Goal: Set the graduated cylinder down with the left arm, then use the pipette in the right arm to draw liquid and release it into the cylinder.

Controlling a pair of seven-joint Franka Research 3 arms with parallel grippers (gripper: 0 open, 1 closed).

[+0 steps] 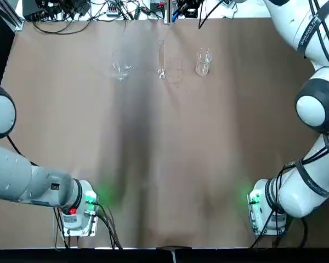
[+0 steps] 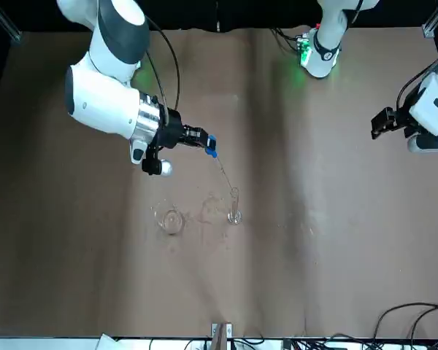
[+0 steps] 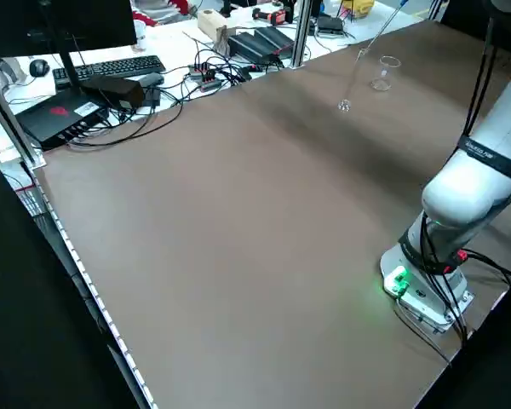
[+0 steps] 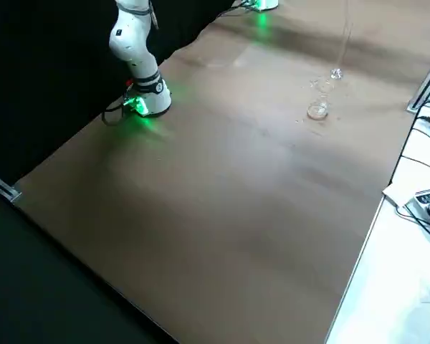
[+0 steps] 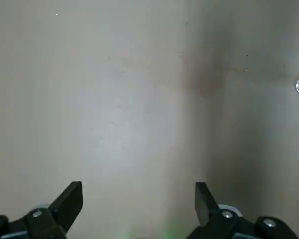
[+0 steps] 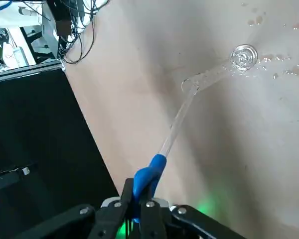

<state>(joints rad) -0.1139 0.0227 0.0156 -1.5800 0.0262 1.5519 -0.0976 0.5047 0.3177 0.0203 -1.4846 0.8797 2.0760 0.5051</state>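
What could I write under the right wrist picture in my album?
Gripper squeezes blue bulb, pipette tip inside graduated cylinder's mouth.

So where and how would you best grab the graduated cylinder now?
I'd grip the middle of the cylinder, bringing the open left gripper in level from the robot's left: the slim tube stands upright, and the pipette, held by the right gripper, reaches its mouth from the right.

The right gripper [image 6: 139, 191] and pipette [image 6: 177, 124] are obstructing access above the graduated cylinder [image 6: 214, 75]; the beaker [image 2: 171, 221] is standing close by, while bare desk [image 5: 124, 114] is lying open beneath the left gripper [image 5: 138, 191].
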